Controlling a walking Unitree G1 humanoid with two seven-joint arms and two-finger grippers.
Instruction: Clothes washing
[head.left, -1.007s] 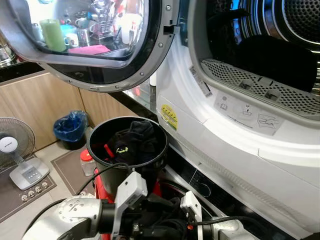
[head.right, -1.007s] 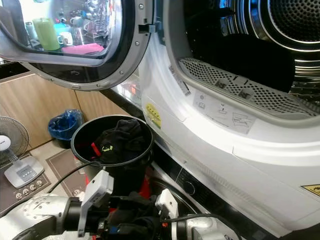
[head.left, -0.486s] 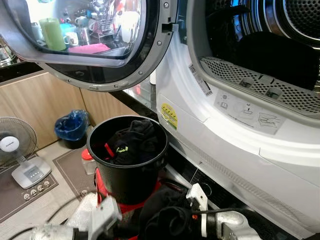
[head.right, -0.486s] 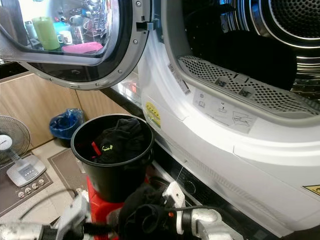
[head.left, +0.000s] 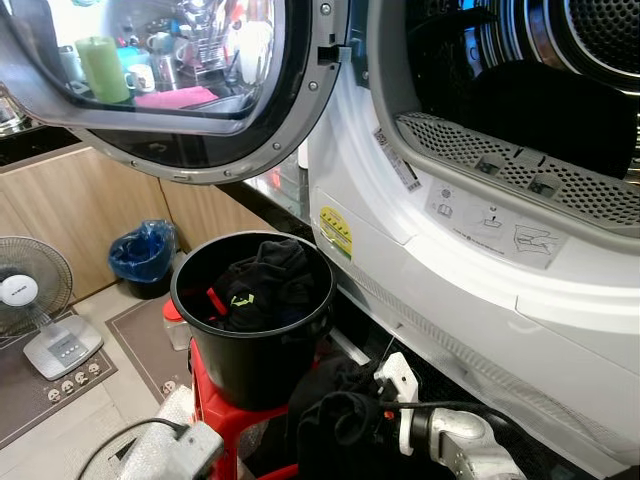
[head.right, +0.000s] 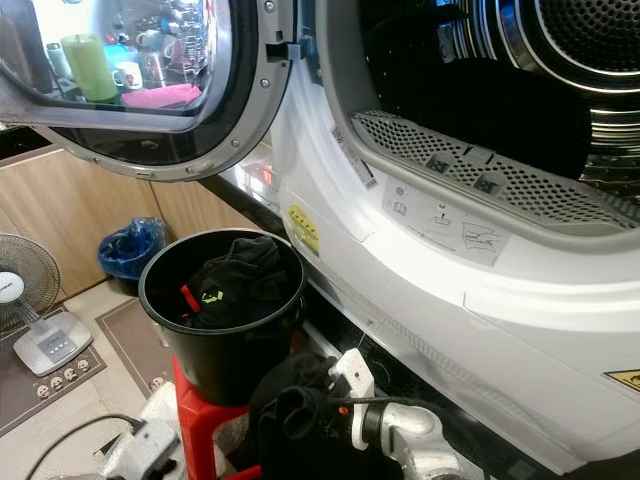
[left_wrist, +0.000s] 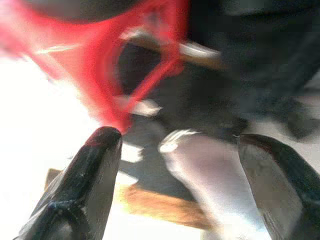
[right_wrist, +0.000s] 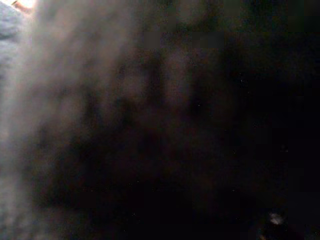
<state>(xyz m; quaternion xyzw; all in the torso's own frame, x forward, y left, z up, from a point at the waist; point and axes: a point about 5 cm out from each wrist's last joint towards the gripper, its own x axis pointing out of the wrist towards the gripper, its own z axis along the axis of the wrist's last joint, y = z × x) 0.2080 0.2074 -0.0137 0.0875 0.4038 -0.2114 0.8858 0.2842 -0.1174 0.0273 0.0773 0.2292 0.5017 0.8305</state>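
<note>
Left wrist view shows the left gripper (left_wrist: 180, 145) with its 2 black fingers (left_wrist: 87, 185) spread wide apart and nothing between them, pointing at the blurred legs of the red stool (left_wrist: 145, 75). Low between the stool and the machine, the right gripper (head.left: 345, 425) is buried in a bundle of black clothing (head.left: 335, 415) that it carries; its fingers are hidden by the cloth, so I cannot tell how they sit, and the right wrist view gives just dark, blurred fabric. Just beside that bundle, a black bucket (head.left: 250, 350) stands on the red stool, holding more dark clothes (head.left: 265, 285), 1 with a small yellow-green mark. Above and to the right, the white dryer (head.left: 450, 250) stands with its round door (head.left: 170, 90) swung open to the left, and a dark garment (head.left: 545, 115) lies inside the drum. On the floor at the left are a small white fan (head.left: 35, 310) and a blue-lined bin (head.left: 140, 255).
</note>
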